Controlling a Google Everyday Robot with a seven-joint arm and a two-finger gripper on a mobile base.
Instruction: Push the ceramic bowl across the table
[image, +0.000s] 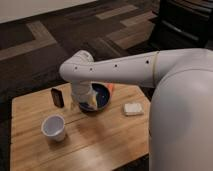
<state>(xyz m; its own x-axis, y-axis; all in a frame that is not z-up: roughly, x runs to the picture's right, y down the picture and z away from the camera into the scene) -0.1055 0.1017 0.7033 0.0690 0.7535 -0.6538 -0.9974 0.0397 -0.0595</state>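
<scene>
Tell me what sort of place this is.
Likely an office lounge: carpet tiles, a low wooden table, dark furniture behind. The hand is well above the ceramic bowl.

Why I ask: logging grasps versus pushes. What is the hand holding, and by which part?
Cannot be told. The hand is well above the ceramic bowl on the table, mostly hidden by the arm, so no hold shows.
</scene>
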